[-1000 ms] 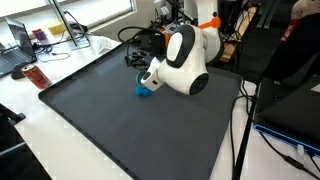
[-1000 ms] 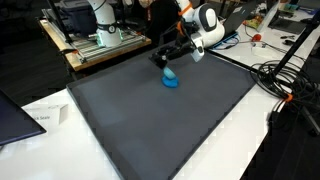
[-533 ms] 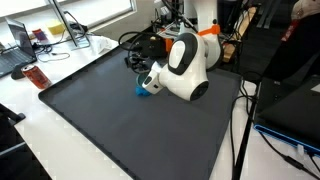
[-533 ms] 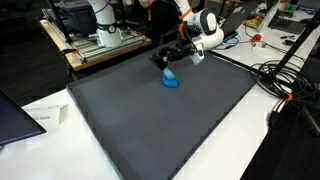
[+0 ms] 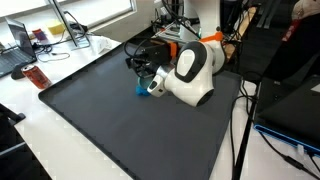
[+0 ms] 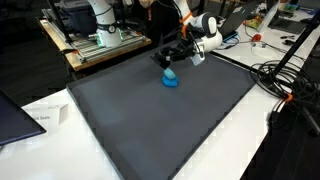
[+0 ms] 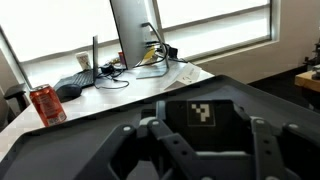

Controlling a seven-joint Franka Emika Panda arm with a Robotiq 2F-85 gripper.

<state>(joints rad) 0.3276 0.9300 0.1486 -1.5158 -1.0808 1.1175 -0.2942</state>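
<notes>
— So what does the thing just below the jaws look like?

— Small and bright blue: the blue lump (image 6: 171, 80) is a low, rounded mound, paler on top, with no markings that show. What it is made of cannot be told at this size.

— Where does it lie?

— On the dark mat (image 6: 150, 125) that covers the surface (image 5: 55, 135), toward the mat's far edge, on the side where the white arm (image 6: 205, 24) comes in. It rests flat on the mat, not lifted.

— And the jaws?

— They are partly open, with a black block seen between them. In an exterior view they hang just above the blue lump (image 6: 171, 80) and appear clear of it. In an exterior view the arm's rounded wrist covers part of the blue lump (image 5: 141, 90), so contact cannot be judged there.

— What else stands about?

— A red can (image 7: 46, 103) stands upright on the white part of the surface, off the mat and well apart from the blue lump. The wrist view shows it beside loose cables, with a monitor (image 7: 130, 30) behind.
</notes>
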